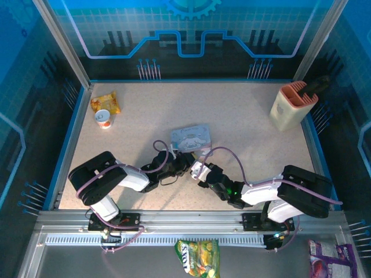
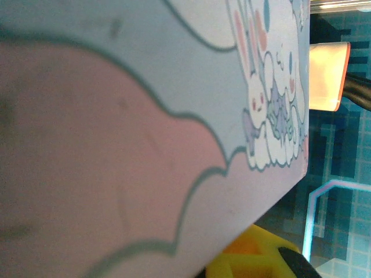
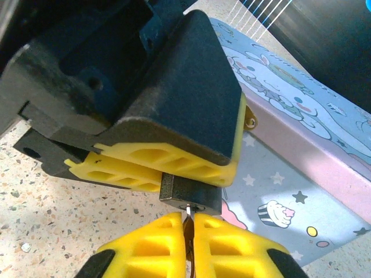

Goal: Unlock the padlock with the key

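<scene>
Fingers of the right arm (image 3: 145, 249) are closed on the key (image 3: 187, 217), its tip met at the keyway of the padlock (image 3: 200, 194), which is clamped by the left fingers (image 3: 168, 159) beside the tin (image 3: 301, 145). Insertion is judged in hand; straight seating, then a turn, is required.

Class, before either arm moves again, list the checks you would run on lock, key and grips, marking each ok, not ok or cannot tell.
1. The left tool clamps the small dark metal padlock: ok.
2. The right tool pinches the thin dark-grey metal key: ok.
3. The key's tip meets the keyhole: ok.
4. The key is fully seated: cannot tell.
5. The padlock is already open: cannot tell.
</scene>
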Tool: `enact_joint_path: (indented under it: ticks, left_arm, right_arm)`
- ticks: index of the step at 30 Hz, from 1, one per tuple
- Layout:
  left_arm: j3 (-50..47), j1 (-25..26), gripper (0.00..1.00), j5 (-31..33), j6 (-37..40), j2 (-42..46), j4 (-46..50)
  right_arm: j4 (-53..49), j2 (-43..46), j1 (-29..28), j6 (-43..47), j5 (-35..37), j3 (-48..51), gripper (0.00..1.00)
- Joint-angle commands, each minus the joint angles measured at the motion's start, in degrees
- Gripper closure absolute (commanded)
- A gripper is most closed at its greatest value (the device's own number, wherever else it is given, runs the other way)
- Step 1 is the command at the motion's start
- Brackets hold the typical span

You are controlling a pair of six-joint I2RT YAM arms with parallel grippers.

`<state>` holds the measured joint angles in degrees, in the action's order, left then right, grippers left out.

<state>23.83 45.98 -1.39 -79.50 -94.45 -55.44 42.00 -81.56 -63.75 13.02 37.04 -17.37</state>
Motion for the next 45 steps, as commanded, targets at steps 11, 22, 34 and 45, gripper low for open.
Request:
enact_joint_path:
  ticks: [11, 22, 34, 45]
  left_arm:
    - [0.5, -0.3, 1.0, 0.0, 4.1, 0.1, -3.9]
    - [2.0, -1.4, 1.0, 0.1, 7.4, -3.0, -1.7]
    - [2.4, -1.6, 0.76, 1.8, 9.9, -2.0, 4.1]
    - [1.4, -2.8, 0.62, 3.3, 10.2, 0.6, 7.7]
  right_arm:
    - [-24.6, 11.7, 7.9, -24.2, -21.8, -10.0, 0.97]
    - [-20.0, 8.6, 14.6, -49.6, -39.5, -6.7, 0.99]
    - [-20.6, 5.1, 17.1, -57.0, -41.7, -5.2, 1.0]
    - [-24.8, 6.5, 17.8, -57.9, -41.7, -4.4, 1.0]
